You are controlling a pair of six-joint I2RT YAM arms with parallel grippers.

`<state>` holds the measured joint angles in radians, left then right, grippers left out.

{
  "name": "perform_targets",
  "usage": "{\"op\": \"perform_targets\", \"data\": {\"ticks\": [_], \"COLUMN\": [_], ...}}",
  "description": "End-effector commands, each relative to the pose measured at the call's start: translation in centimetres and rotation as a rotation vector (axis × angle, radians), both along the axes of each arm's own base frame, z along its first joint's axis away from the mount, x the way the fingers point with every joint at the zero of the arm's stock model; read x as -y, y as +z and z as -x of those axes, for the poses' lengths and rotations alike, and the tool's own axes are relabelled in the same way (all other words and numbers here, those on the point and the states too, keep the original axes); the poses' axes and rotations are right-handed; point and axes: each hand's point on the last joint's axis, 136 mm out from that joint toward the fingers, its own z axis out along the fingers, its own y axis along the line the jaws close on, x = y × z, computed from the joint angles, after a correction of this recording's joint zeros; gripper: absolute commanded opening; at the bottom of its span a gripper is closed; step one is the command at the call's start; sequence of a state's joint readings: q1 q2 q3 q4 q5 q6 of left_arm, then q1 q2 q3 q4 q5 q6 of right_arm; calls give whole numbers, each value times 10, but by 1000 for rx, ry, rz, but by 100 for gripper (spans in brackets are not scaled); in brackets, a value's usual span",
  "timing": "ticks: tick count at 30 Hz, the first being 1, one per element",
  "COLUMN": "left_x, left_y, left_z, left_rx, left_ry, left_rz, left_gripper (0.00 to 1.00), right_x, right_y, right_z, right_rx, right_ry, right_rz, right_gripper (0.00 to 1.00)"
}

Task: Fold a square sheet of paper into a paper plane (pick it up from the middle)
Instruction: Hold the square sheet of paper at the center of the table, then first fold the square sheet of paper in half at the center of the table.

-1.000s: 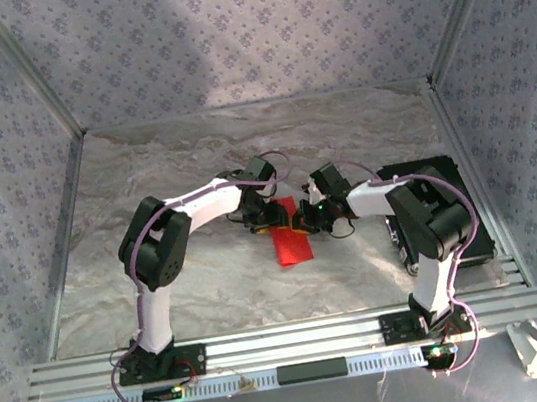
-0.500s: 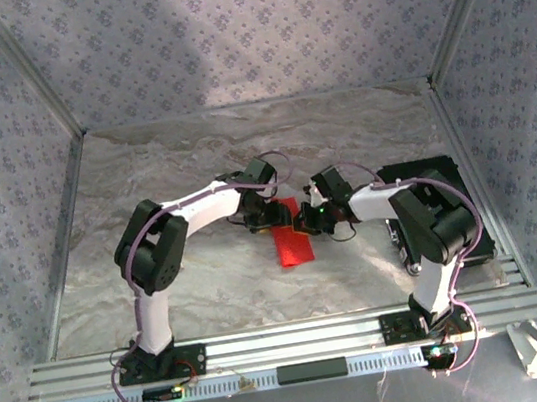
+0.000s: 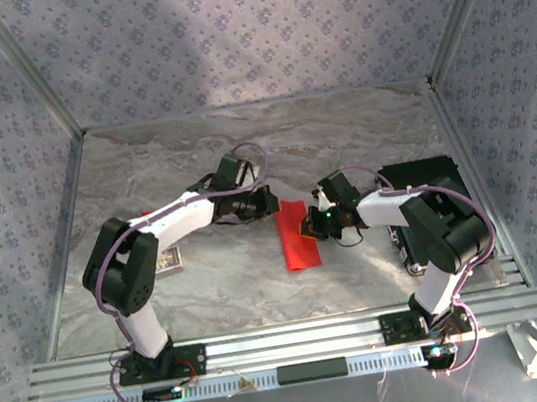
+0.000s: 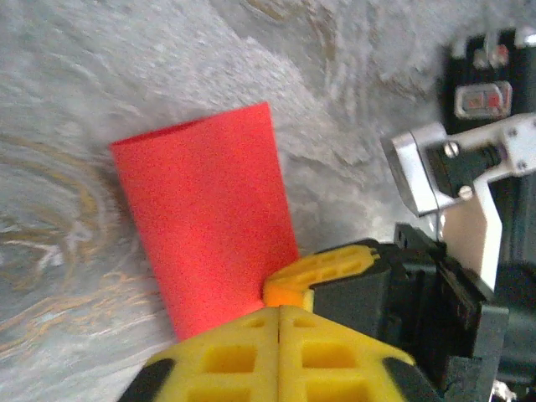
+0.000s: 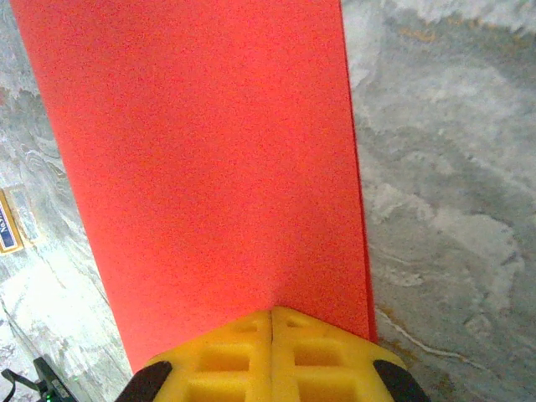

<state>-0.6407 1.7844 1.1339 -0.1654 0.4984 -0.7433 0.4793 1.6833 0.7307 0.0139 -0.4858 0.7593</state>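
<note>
Red sheet of paper (image 3: 298,240) lies flat near mid-tabletop (image 3: 212,295), between the two arms, showing as a long plain rectangle.

Left end effector (image 4: 278,311): yellow fingers pressed together, tips at the paper's near corner. Cannot tell if they pinch any paper.

Right end effector (image 5: 273,313): fingers closed, seam tight, tips resting on the sheet, in from its long edges, with the red surface stretching away in front.

Small printed card (image 3: 168,261) sits well apart, beside the left arm's elbow.
</note>
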Motion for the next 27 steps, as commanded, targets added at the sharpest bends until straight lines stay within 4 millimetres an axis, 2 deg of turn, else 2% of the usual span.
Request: {"op": "perform_targets", "data": {"ticks": [1,6,14,20,27], "left_x": [24,29,21,11,-10], "left_y": [7,-9,-37,-56,-88], "left_z": [6,8,14,15,23], "left_rx": [-72,-136,-209,-227,-245], "left_ry": [-56,-55,-35,-22,-7], "left_rz": [190,200,147,87,-5], "left_gripper": [0,0,0,0,0], "right_x": [31,29,26,28,29], "right_y": [-34,-34,-35,-36,-39], "right_z": [26,26,27,28,30], "right_rx": [-127,-127,-127,-132,-142], "right_ry": [-48,-46,-34,-34,-39], "right_rz": [149,158,165,177,179], "right_gripper": [3,3,3,3,2]}}
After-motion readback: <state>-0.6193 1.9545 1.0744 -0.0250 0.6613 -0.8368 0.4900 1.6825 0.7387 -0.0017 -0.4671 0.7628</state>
